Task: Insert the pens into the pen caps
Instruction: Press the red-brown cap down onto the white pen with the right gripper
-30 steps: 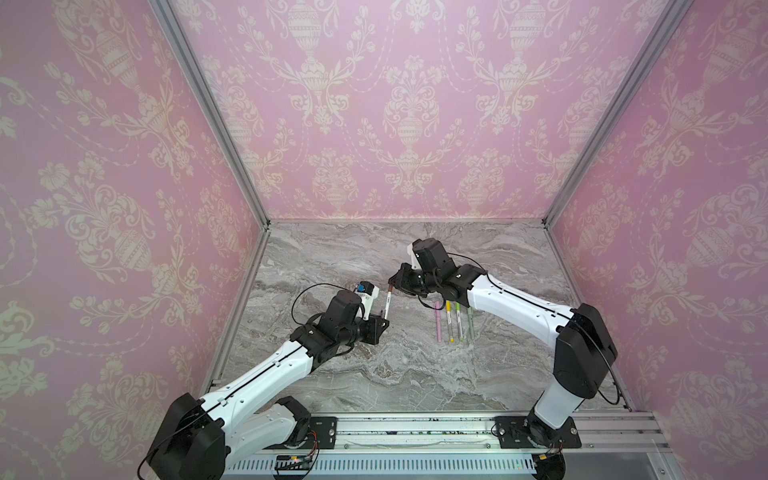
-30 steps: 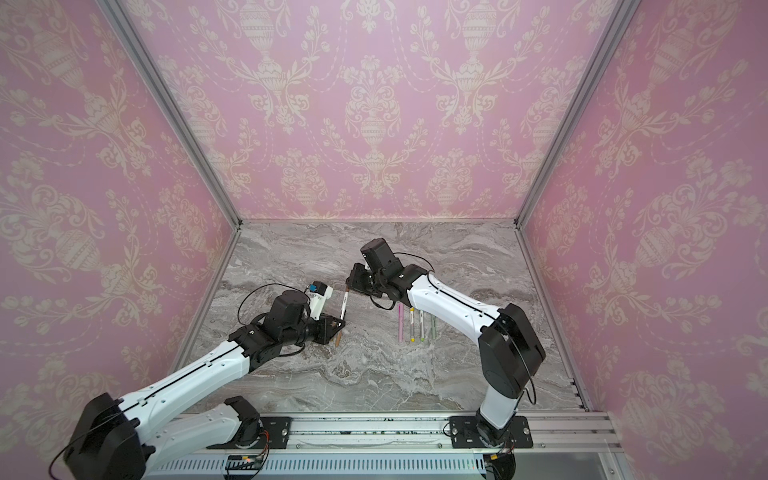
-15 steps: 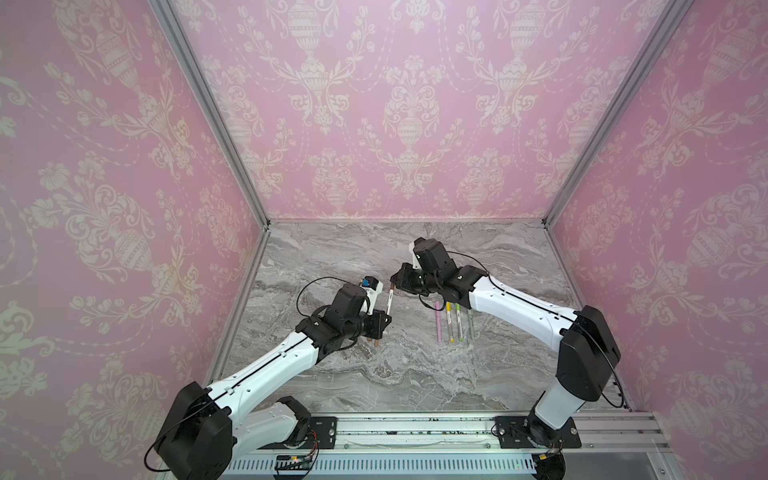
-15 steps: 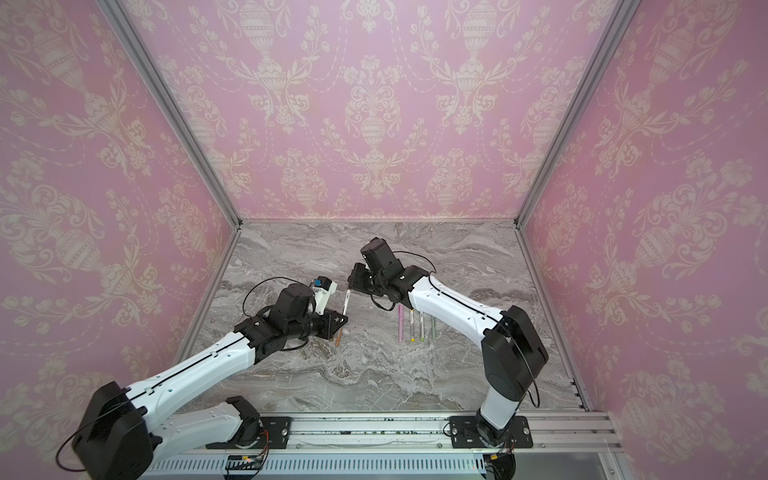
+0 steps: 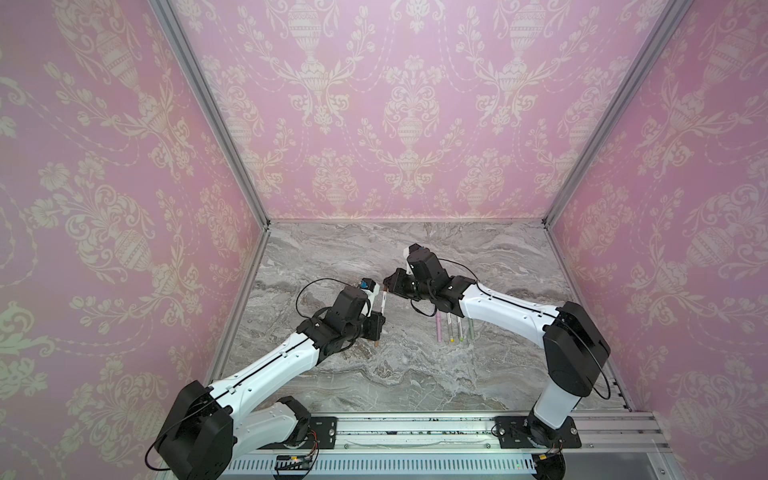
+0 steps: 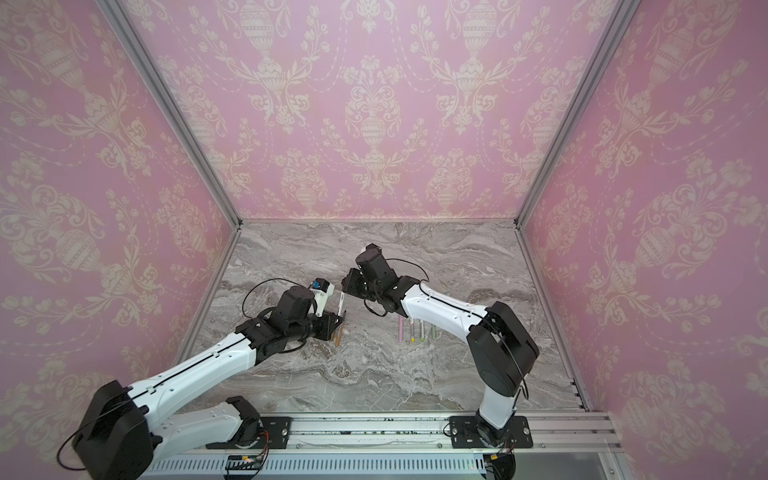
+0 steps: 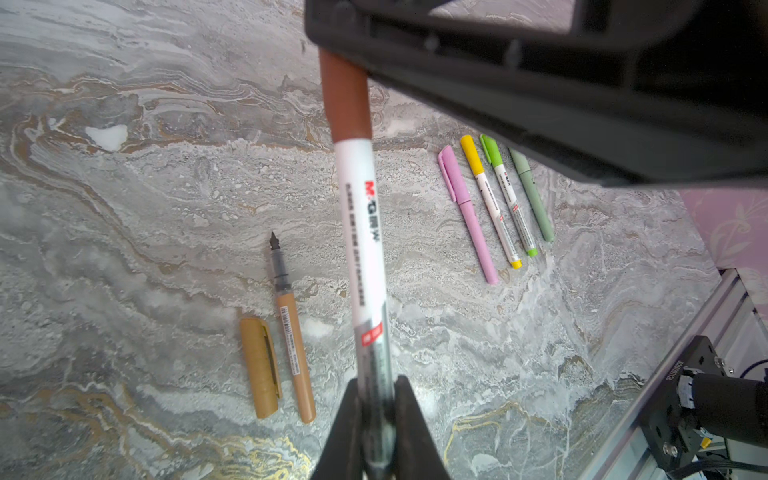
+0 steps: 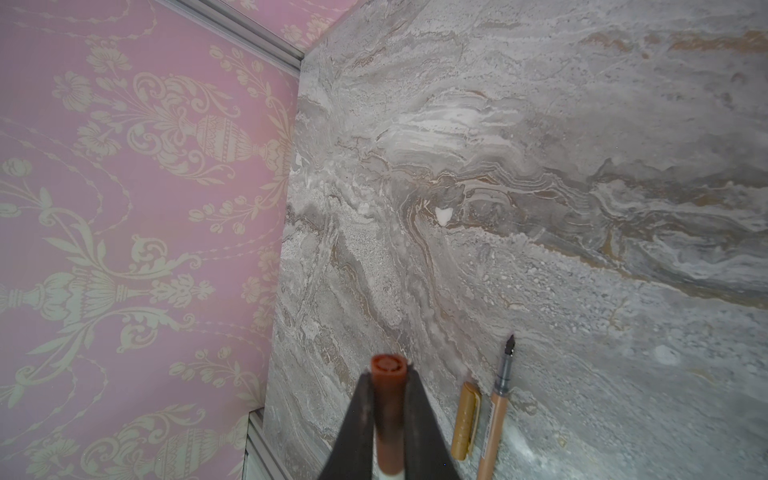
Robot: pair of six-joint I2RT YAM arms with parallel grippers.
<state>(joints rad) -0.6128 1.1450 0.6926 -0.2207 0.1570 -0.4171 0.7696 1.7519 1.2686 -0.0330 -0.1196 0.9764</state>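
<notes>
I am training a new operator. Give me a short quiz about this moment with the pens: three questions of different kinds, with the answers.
1. True or false: the tan pen on the table already wears the tan cap.
2. What does the right gripper clamp? A: the brown cap. B: a yellow cap. C: nothing.
3. The left gripper holds the white pen. How many capped pens lie in a row on the table?
Key: 1 false, the cap lies beside the pen. 2 A. 3 four.
</notes>
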